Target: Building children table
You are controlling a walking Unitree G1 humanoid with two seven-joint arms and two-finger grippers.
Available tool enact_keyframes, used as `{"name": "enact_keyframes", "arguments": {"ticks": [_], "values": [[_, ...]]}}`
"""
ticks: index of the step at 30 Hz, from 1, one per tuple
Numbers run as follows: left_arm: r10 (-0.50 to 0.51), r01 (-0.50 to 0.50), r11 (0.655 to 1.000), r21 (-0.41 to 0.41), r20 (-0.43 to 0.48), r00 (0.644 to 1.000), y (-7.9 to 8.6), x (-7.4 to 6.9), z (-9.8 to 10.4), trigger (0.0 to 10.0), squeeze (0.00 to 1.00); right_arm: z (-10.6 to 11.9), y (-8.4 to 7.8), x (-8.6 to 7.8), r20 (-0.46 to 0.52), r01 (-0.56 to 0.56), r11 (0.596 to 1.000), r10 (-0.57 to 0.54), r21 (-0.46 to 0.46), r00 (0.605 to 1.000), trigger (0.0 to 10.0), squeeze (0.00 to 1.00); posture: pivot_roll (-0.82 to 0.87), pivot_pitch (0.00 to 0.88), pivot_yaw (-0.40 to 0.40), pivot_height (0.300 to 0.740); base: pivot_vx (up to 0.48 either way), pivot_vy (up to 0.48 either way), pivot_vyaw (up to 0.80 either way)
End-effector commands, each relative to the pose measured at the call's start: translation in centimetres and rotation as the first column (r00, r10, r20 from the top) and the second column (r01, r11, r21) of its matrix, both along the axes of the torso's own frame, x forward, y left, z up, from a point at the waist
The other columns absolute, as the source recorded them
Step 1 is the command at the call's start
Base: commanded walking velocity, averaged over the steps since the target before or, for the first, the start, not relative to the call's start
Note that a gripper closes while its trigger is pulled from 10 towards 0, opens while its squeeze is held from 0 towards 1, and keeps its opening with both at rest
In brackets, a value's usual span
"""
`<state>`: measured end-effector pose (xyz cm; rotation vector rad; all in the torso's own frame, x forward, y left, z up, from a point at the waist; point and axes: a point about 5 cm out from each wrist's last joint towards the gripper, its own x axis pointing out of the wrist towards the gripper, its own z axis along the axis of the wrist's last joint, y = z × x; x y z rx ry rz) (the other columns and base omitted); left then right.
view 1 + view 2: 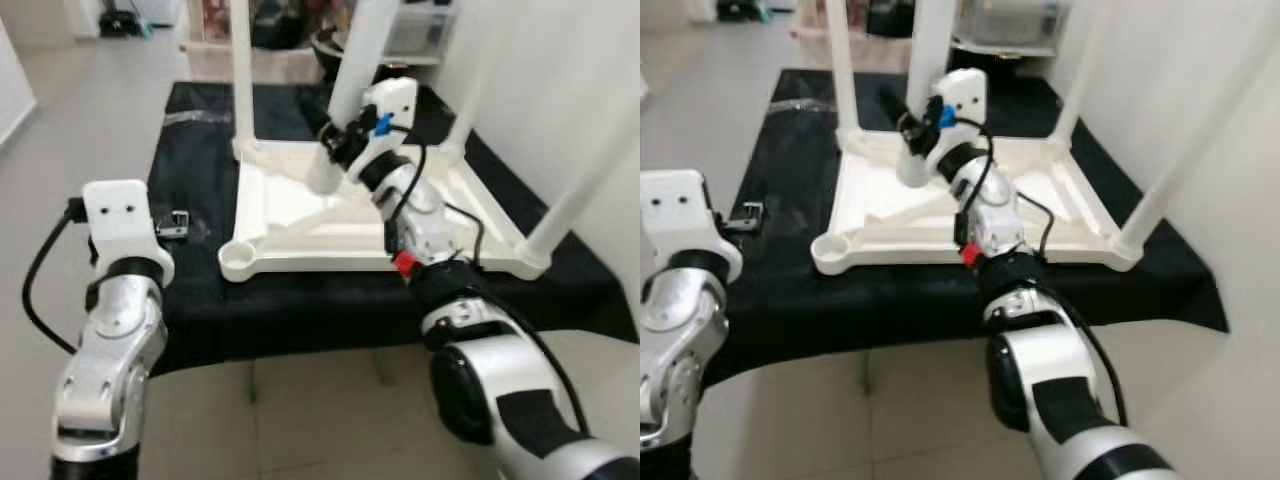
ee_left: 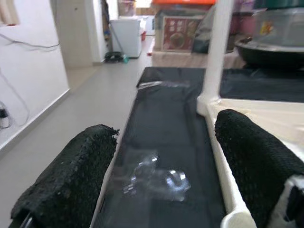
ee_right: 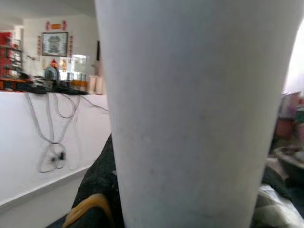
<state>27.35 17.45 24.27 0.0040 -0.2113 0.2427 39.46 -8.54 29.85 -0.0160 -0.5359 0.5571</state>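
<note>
Right claw (image 1: 335, 140) grips leg (image 1: 345, 90) | left claw (image 2: 166, 185) open | wrapper (image 2: 159, 178)

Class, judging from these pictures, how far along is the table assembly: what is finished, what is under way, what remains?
Done: three legs stand in corners of the upturned white tabletop on the black mat.
In hand: the right gripper holds the fourth leg, tilted over the tabletop.
Left: seating it in the empty corner socket. The left gripper hovers open near the mat.
</note>
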Motion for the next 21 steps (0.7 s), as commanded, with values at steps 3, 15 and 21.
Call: {"name": "enact_keyframes", "arguments": {"ticks": [3, 15, 21], "values": [[-0.04, 0.04, 0.999, 0.004, 0.004, 0.999, -1.0, 0.0, -0.1, 10.0, 0.0, -0.2, -1.0, 0.1, -0.002, 0.051, 0.999, -0.05, 0.015, 0.999, 10.0, 0.0, 0.12, 0.064, -0.108, 0.74, 0.0, 0.0, 0.76], [-0.068, 0.068, 0.998, 0.009, 0.026, 0.997, -1.5, 0.3, 0.2, 10.0, 0.0, -0.6, -0.9, 0.1, -0.034, 0.068, 0.997, -0.068, 0.02, 0.997, 10.0, 0.0, 0.12, 0.054, -0.097, 0.74, 0.0, 0.0, 0.63], [-0.102, 0.1, 0.995, 0.028, 0.042, 0.994, -2.0, 0.3, 0.6, 10.0, 0.0, -0.8, -0.7, 0.1, -0.056, 0.057, 0.998, -0.055, 0.036, 0.997, 10.0, 0.0, 0.12, 0.051, -0.094, 0.74, 0.29, 0.0, 0.0]]}}
